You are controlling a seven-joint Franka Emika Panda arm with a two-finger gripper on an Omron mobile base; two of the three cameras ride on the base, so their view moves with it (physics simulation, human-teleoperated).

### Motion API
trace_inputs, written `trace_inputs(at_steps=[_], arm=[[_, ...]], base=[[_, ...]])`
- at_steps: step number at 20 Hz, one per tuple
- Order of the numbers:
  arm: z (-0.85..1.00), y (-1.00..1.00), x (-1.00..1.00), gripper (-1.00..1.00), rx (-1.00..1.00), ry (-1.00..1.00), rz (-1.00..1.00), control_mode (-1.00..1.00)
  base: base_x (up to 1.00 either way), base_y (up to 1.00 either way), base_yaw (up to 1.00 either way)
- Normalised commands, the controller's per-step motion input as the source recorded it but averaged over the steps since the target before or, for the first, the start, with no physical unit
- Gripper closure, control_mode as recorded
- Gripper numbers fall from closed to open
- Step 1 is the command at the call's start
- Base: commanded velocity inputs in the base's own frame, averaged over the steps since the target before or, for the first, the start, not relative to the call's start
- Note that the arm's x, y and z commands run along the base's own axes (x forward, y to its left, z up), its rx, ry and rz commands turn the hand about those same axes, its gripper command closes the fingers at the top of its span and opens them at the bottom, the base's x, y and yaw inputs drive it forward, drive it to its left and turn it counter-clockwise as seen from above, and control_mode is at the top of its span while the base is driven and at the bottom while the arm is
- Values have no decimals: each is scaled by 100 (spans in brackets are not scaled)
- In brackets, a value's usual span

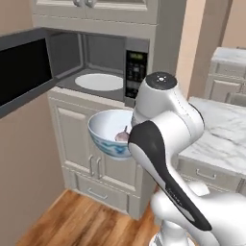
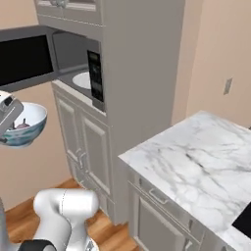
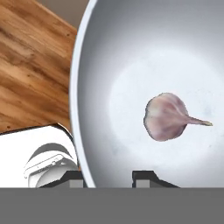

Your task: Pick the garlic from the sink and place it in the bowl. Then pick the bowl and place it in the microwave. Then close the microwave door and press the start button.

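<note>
The bowl (image 1: 106, 133), white inside and blue-green patterned outside, hangs in the air in front of the cabinet, below the open microwave (image 1: 96, 67). My gripper (image 3: 109, 178) is shut on the bowl's rim (image 3: 81, 144), one fingertip (image 3: 72, 177) outside the wall and one inside. The garlic (image 3: 166, 117), a pale pinkish bulb with a pointed tip, lies on the bowl's bottom; the same garlic (image 1: 122, 136) shows from the left base. The microwave door (image 1: 21, 72) stands swung wide to the left. From the right base the bowl (image 2: 25, 128) floats at the far left. The sink is out of view.
A flat white plate (image 1: 99, 81) lies inside the microwave cavity. The black keypad panel (image 1: 136, 72) sits at the microwave's right. Cabinet doors (image 1: 79, 144) stand below it, a marble counter (image 2: 196, 157) lies to the right, and a wooden floor (image 1: 67, 221) lies beneath.
</note>
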Motion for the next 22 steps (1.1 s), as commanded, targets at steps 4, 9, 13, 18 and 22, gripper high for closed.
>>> trace_inputs(at_steps=[4,9,13,18,22], arm=[[0,0,0,100,0,0,0,100],[0,0,0,100,0,0,0,100],[0,0,0,100,0,0,0,100],[0,0,0,100,0,0,0,100],[0,0,0,100,0,0,0,100]], base=[[43,95,-58],[23,96,-63],[-1,76,-53],[-3,47,-41],[0,32,-33]])
